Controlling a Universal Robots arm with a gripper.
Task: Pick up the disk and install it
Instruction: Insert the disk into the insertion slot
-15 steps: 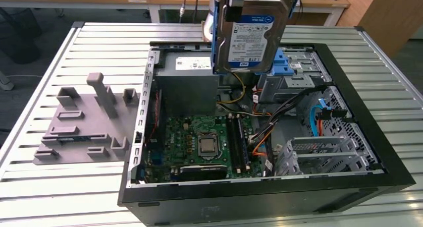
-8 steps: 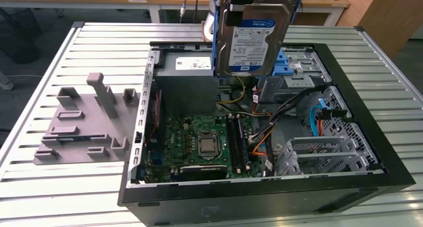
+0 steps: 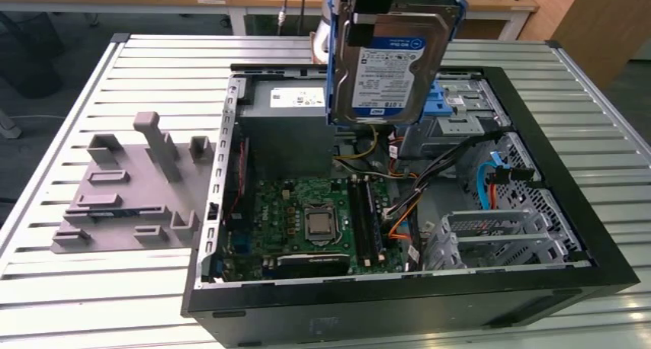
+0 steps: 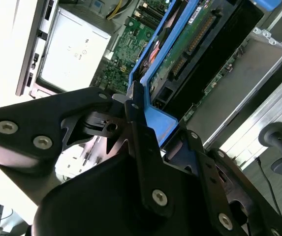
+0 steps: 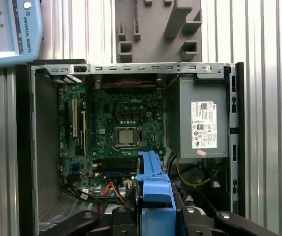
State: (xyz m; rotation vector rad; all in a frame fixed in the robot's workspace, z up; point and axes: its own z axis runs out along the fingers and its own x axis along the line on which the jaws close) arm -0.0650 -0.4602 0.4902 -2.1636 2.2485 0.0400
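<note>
The disk [image 3: 392, 71] hangs upright in the air over the back of the open computer case [image 3: 569, 212], its white-and-blue label facing the exterior camera and a blue carrier frame round its edges. My gripper [image 3: 364, 27] is shut on the disk's upper end. In the second wrist view the black fingers [image 4: 136, 132] clamp the blue frame [image 4: 153, 120], and the disk's green circuit-board side [image 4: 195, 46] runs away from them. The first wrist view looks down past the blue frame's edge [image 5: 153, 184], which is held in the gripper [image 5: 153, 219], into the case below.
Inside the case lie the motherboard [image 3: 315, 219], the grey power supply [image 5: 202, 123], loose cables [image 3: 458, 162] and a metal drive cage with a blue latch piece [image 3: 447, 105]. A grey moulded holder block [image 3: 133, 189] sits on the slatted metal table [image 3: 102, 288] at the exterior view's left.
</note>
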